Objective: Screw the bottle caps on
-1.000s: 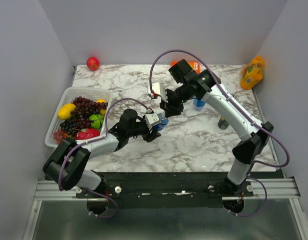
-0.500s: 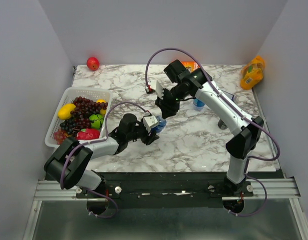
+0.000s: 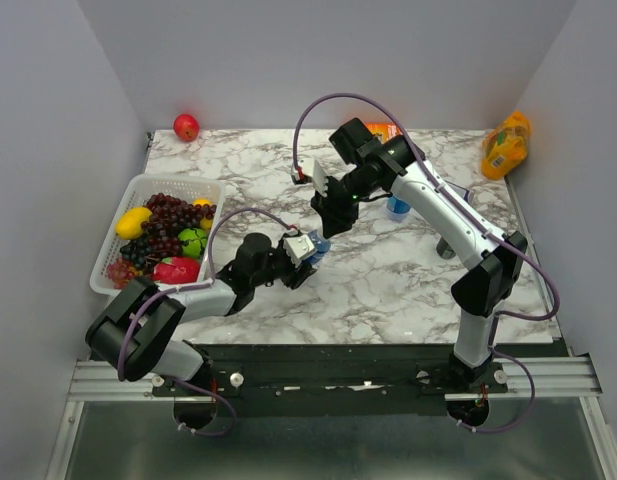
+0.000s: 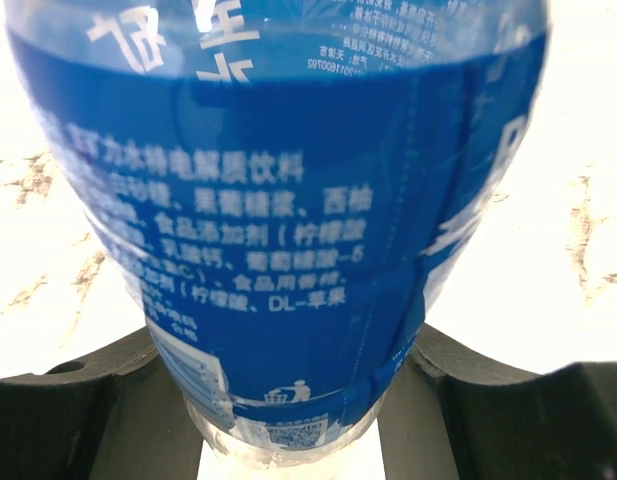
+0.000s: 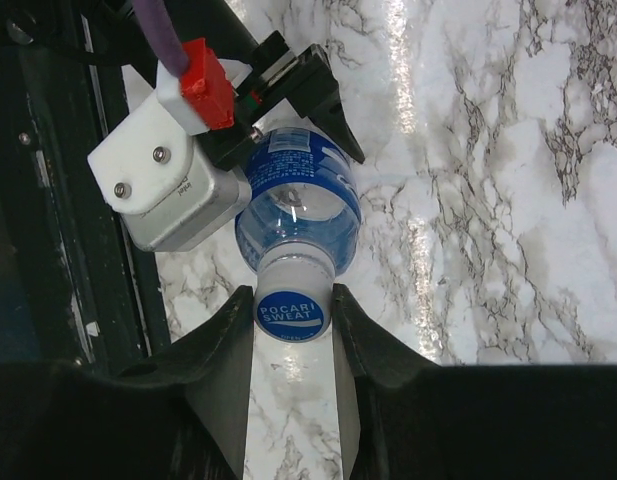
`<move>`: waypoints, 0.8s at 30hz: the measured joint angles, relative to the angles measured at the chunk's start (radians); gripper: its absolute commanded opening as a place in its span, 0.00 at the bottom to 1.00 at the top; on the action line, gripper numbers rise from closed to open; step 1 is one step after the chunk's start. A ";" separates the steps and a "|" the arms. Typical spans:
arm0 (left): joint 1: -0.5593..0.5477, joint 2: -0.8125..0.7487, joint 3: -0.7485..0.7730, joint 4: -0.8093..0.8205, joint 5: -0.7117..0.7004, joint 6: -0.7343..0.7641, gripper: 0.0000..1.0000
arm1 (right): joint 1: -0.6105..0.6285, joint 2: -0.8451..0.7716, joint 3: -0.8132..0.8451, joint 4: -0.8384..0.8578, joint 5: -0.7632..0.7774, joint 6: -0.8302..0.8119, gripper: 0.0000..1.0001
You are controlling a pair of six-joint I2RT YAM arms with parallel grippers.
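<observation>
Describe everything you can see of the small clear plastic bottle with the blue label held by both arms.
The clear plastic bottle is small, with a deep blue wraparound label printed in white text, a see-through shoulder and a narrow neck. It stands roughly upright over the marble table. The left gripper clamps its lower body from both sides. A white screw cap reading Pocari Sweat sits on its neck, pinched by the right gripper. Whether its base touches the table is hidden.

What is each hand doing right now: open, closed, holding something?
Left hand: closed on the bottle, gripping its labelled body.
Right hand: closed around the white cap sitting on that bottle's neck.
</observation>
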State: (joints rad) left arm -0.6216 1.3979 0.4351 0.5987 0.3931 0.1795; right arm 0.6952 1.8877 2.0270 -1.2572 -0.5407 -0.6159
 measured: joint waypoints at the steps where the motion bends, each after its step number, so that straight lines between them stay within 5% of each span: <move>1: -0.005 0.000 0.000 0.005 -0.020 0.014 0.00 | 0.000 0.000 0.000 0.000 0.000 0.005 0.38; 8: -0.035 0.001 -0.003 0.031 -0.151 0.068 0.00 | -0.008 0.000 -0.005 -0.001 0.005 0.031 0.44; 24: -0.035 -0.016 0.004 0.054 -0.160 0.078 0.00 | 0.003 0.035 0.237 -0.073 0.019 0.029 0.80</move>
State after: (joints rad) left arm -0.6567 1.3819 0.4389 0.6529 0.2333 0.2577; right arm 0.6987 1.9228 2.2635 -1.3304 -0.5213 -0.5865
